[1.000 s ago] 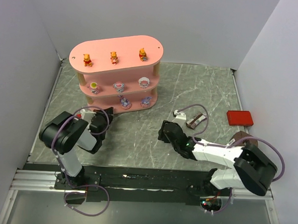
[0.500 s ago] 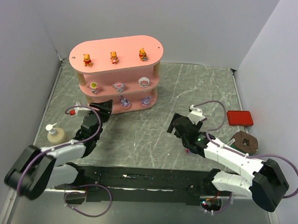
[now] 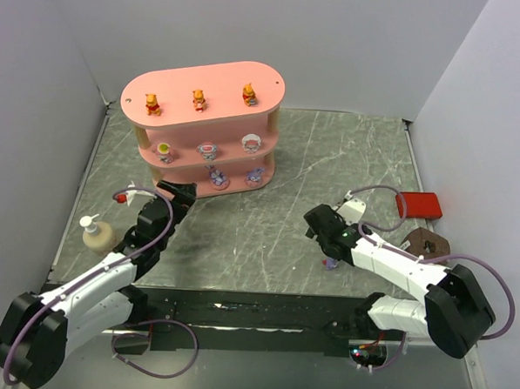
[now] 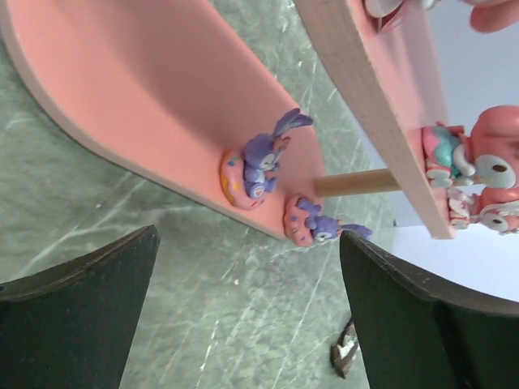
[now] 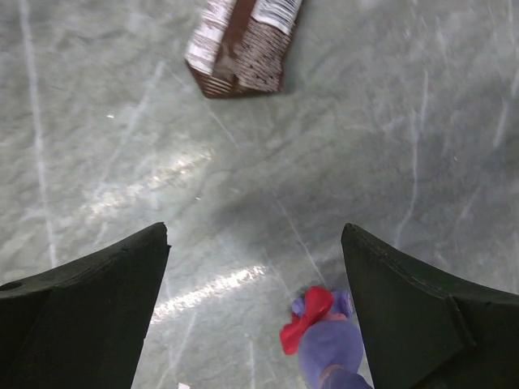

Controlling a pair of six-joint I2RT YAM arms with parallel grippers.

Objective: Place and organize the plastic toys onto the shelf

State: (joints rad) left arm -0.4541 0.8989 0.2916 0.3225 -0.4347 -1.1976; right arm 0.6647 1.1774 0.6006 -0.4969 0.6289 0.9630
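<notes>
Right gripper [image 5: 253,235]: opening wide, empty, shifting over small purple red-bowed plastic figurine [image 5: 324,340] near table's [image 5: 122,121] front edge, apparently last one unshelved.

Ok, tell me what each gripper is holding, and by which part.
Nothing. The left gripper stands open before the shelf; the right gripper is open above the table, the purple toy lying free on it.

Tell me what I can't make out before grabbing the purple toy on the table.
- Purple toy on the table: cut off by the bottom edge in the right wrist view; tiny from above, pose unclear.
- Snack bar: cut by the top edge, right wrist view; not visible from above, apparently under the right arm.
- Middle-tier toys: cut by the right edge, left wrist view.
</notes>
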